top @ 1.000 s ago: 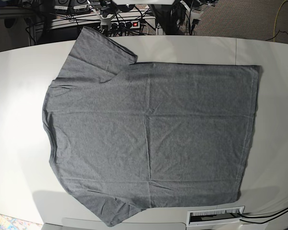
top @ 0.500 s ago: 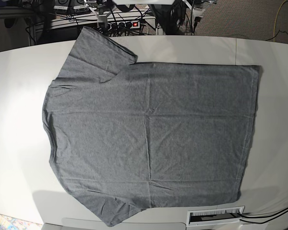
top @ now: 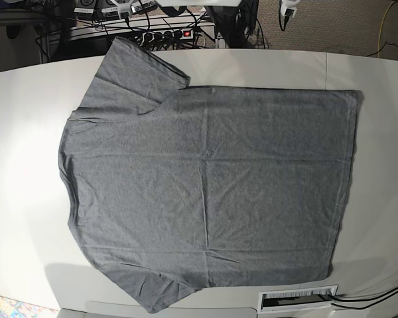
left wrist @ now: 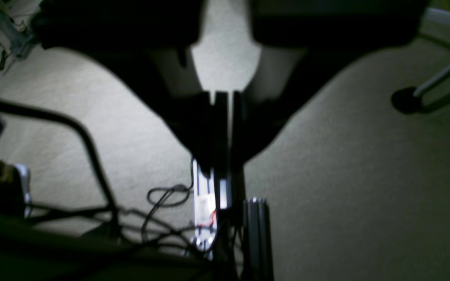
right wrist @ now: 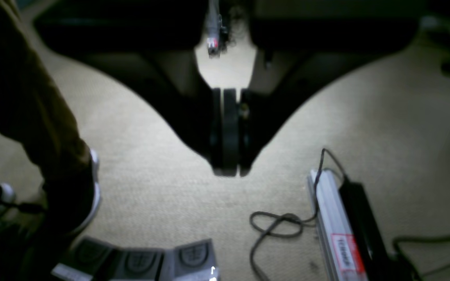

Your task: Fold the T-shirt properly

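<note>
White table [top: 26, 132], T-shirt [top: 205, 185] flat, unfolded. Left gripper [left wrist: 225, 128] and right gripper [right wrist: 227, 132] clenched, empty, over carpet. Should open, pinch both sleeve-side corners evenly.

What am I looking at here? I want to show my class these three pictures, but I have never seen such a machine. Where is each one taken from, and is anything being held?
This is a two-armed robot meant to fold clothes. One camera looks straight down on a white table. Spread flat on it lies a grey T-shirt, unfolded, with its sleeves toward the left of the picture and its hem toward the right.

The other two pictures come from small cameras on the robot's wrists, each looking along its own pincer. The left gripper and the right gripper are the dark shapes in the middle. Both have their jaws closed together with nothing between them.

Neither wrist camera sees the shirt. They show carpet, cables and a power strip, so both arms are away from the table.
</note>
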